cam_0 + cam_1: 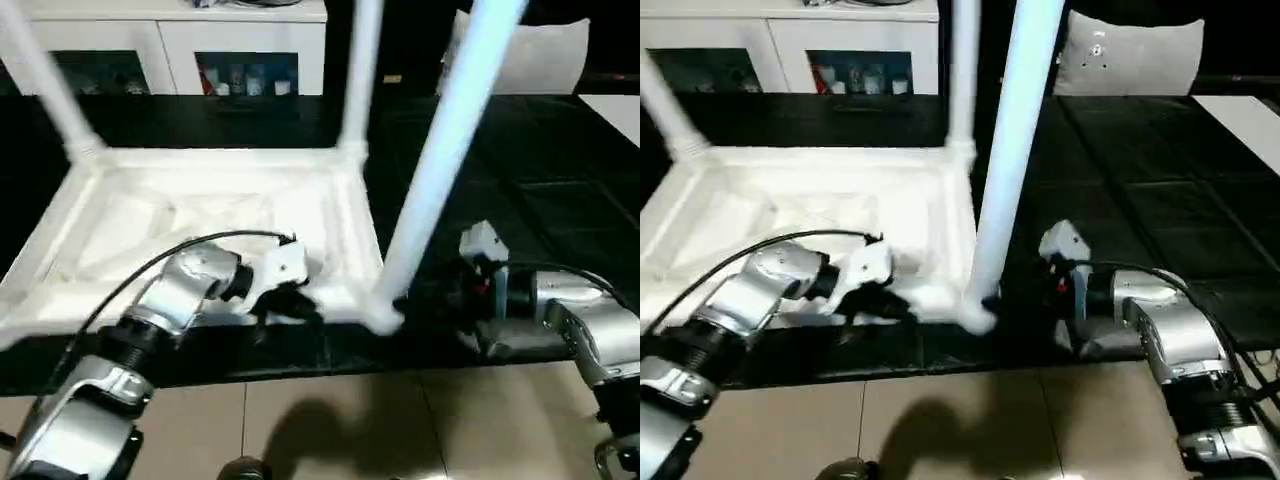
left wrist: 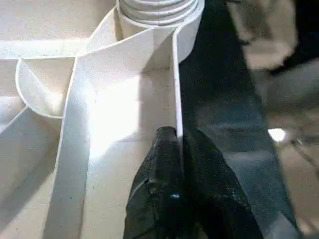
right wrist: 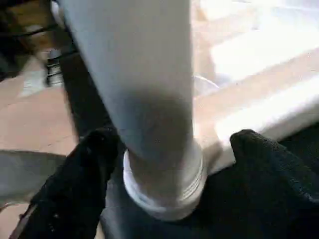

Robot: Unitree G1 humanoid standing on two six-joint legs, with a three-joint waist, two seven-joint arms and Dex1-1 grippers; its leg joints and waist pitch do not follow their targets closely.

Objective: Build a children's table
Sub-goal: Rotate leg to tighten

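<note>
The children's table lies upside down on a black mat, ribbed underside up. Three white legs stand in its corner sockets: far left, far right and near right. My left gripper is shut on the thin front rim wall, just left of the near-right socket; the left wrist view shows both fingers pinching that wall. My right gripper is at the base of the near-right leg, open, with one finger beside the leg and the other clear of it.
A white cabinet with glass doors stands behind the table. A white cushion rests at the back right. The black mat stretches to the right, and tan floor tiles run along the near side.
</note>
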